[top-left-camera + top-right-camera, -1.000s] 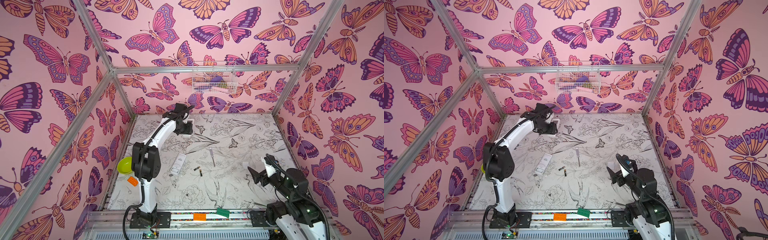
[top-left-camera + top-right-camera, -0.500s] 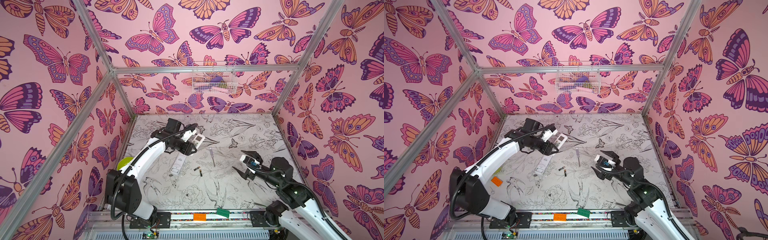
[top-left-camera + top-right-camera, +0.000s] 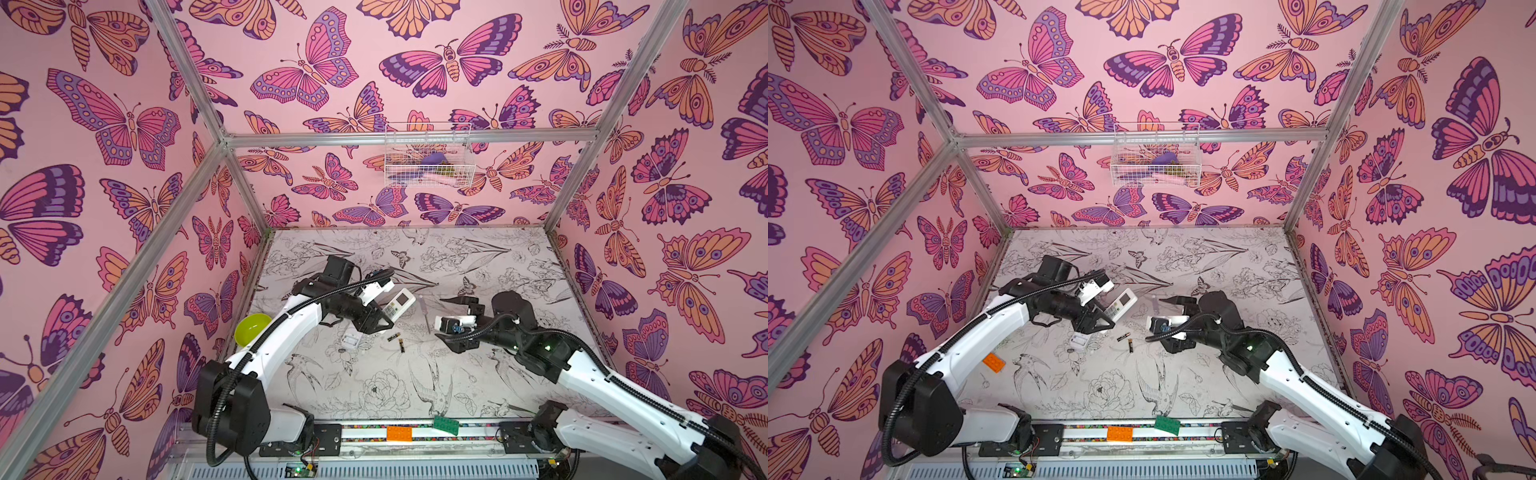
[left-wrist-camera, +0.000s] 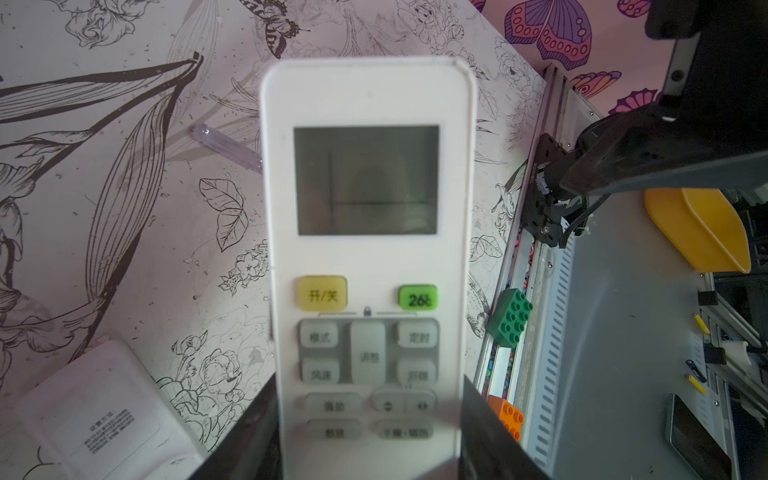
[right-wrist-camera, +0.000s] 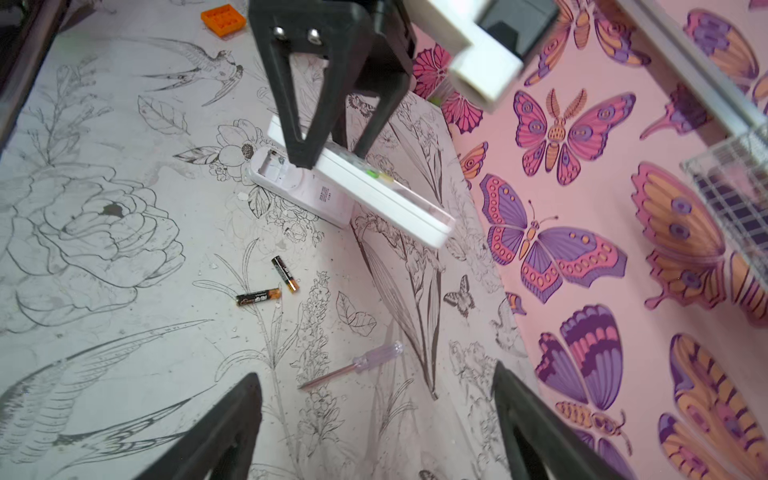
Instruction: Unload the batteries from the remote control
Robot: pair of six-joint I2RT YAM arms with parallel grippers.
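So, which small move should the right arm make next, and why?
Probably bring the open right gripper toward the held remote, to reach its back. The left gripper holds it lifted, buttons up; the other remote lies opened, two batteries beside it.

Batteries (image 5: 258, 296) between tabletop remote (image 5: 316, 195), screwdriver (image 5: 357, 362)
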